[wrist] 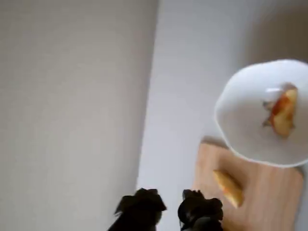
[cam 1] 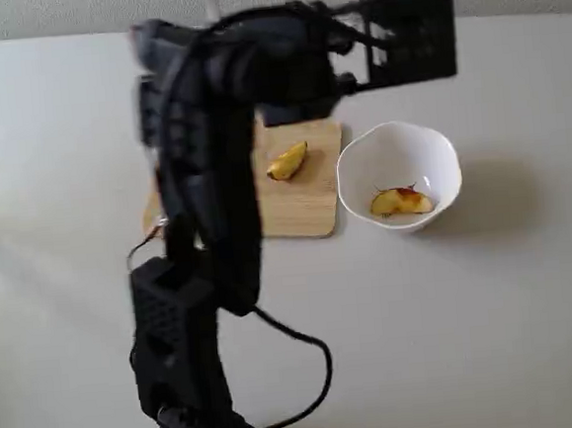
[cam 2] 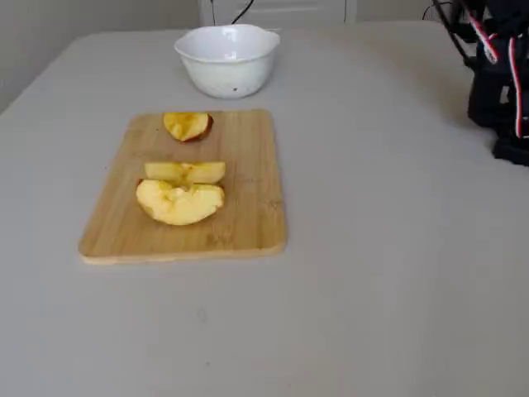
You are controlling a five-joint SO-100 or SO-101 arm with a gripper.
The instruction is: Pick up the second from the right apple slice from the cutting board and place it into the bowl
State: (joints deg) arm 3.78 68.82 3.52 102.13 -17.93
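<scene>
An apple slice (cam 1: 401, 202) (wrist: 282, 113) with reddish skin lies inside the white bowl (cam 1: 430, 153) (wrist: 245, 125) (cam 2: 227, 58). The wooden cutting board (cam 1: 305, 207) (wrist: 260, 202) (cam 2: 248, 207) sits beside the bowl. Three yellow slices lie on the board: one nearest the bowl (cam 2: 188, 126) (cam 1: 287, 161) (wrist: 228, 187), a middle one (cam 2: 184, 172), and a large one (cam 2: 179, 203). My gripper (wrist: 172, 209) (cam 1: 406, 38) hangs raised above the board's edge, apart from the bowl. A narrow gap shows between its fingers, and nothing is in it.
My arm (cam 1: 204, 181) (cam 2: 500, 78) blocks the left half of the board in a fixed view. A black cable (cam 1: 298, 372) trails from its base. A pale wall runs along the table's far side.
</scene>
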